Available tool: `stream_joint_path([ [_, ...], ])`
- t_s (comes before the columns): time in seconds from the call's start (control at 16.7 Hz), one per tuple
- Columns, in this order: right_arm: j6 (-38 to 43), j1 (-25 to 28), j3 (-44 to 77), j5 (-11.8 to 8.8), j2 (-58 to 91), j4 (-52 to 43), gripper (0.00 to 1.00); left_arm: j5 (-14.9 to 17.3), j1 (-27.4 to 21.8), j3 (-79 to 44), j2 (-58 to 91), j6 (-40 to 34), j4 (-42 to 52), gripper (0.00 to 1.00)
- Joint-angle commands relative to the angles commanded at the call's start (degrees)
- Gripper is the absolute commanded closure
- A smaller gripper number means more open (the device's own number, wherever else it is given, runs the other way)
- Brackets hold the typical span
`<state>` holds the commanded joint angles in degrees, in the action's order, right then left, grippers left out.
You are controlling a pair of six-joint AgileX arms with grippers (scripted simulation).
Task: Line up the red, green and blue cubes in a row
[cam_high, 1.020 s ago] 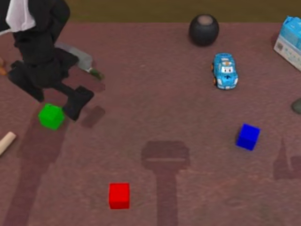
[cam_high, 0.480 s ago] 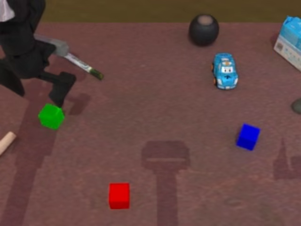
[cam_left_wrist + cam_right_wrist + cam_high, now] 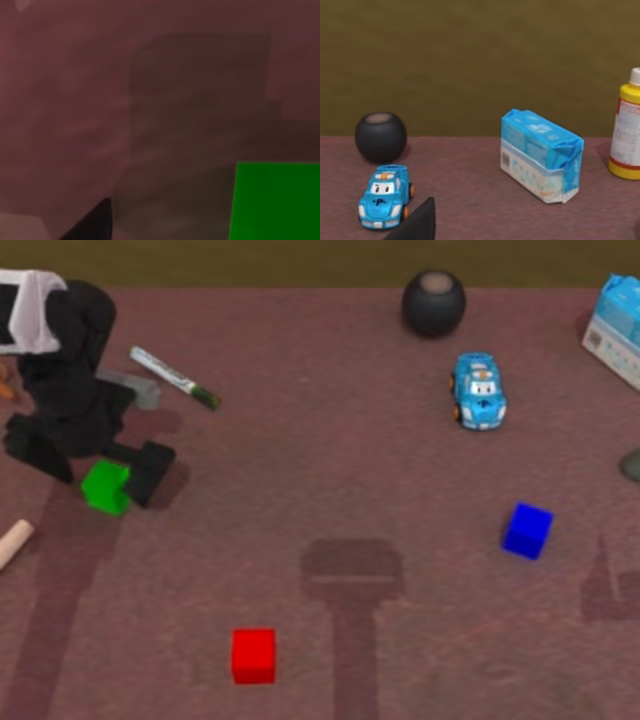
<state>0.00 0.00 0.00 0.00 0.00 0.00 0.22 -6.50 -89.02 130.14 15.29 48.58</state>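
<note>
My left gripper [image 3: 118, 475] straddles the green cube [image 3: 104, 487] at the bench's left side, fingers spread and not clamped, so an off-centre closing could knock it askew.

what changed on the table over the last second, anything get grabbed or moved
The left gripper shifted slightly left, then came down onto the green cube, with one finger now at the cube's right side. Whether it has gripped the cube cannot be told. The green cube, red cube, blue cube and toy car all stayed put.
</note>
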Motion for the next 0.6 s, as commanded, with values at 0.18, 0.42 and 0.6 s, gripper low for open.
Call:
stream_joint_path([
  [0.18,0.0,0.0,0.0,0.0,0.0,0.0,0.00,0.0,0.0,0.9,0.8,0.0,-1.3,0.00],
  [0.42,0.0,0.0,0.0,0.0,0.0,0.0,0.00,0.0,0.0,0.9,0.8,0.0,-1.3,0.15],
  [0.6,0.0,0.0,0.0,0.0,0.0,0.0,0.00,0.0,0.0,0.9,0.8,0.0,-1.3,0.38],
])
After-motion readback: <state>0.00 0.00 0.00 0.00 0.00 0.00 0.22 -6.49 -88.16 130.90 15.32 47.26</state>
